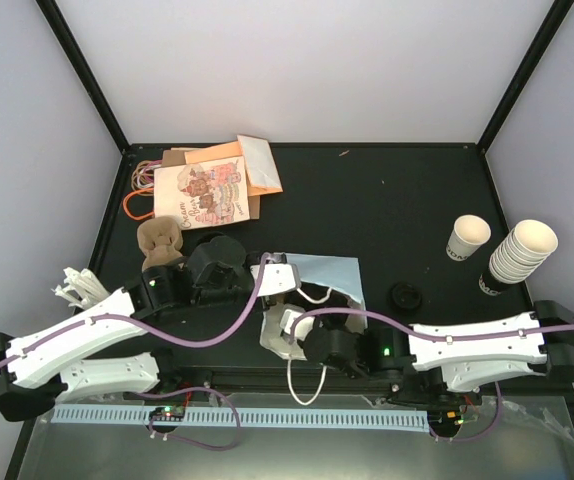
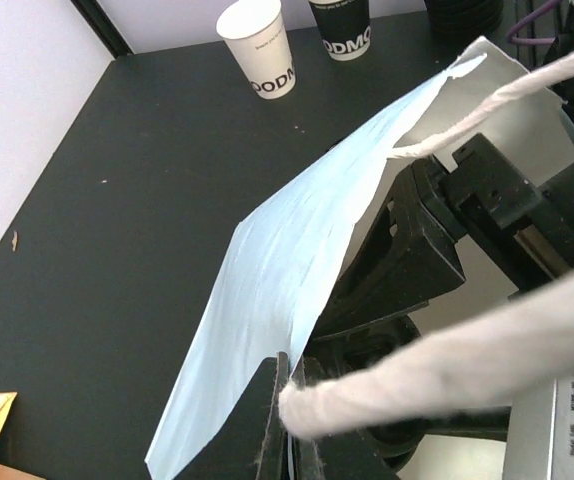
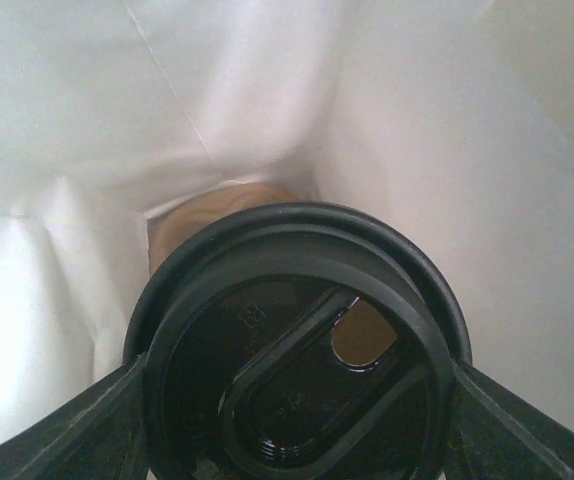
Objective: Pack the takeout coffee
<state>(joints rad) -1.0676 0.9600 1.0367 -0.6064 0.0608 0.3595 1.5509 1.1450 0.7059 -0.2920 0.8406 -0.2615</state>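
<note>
Takeout coffee [image 3: 287, 330] is inside the blue paper bag [image 2: 287, 250]. The right wrist view shows its black lid face-on with white bag lining on all sides. Right gripper [image 3: 300, 375] has the coffee, jaws spread wide with one finger against each side of the lid rim. A tan patch sits deeper in the bag behind the lid; can't tell what it is. Left gripper [image 2: 289, 420] is pinched fully closed on the bag's rim, right where the white rope handle [image 2: 447, 360] meets it, holding the mouth up and open. In the top view the right arm reaches into the bag's mouth from the near side. Beyond the bag's far right side stand a lidless cup [image 1: 467, 238] and a stack of cups [image 1: 522, 250], well apart from it. A stack of black lids stands just right of the bag. A printed paper bag [image 1: 207, 190] lies off to its far left. Progress, as a judgement: late stage, coffee is in the bag but not released. Can't tell if the cup base rests on the bag floor. Left to do: seat it, open the right jaws, back the right arm out without dragging the cup, then let go of the rim.
</note>
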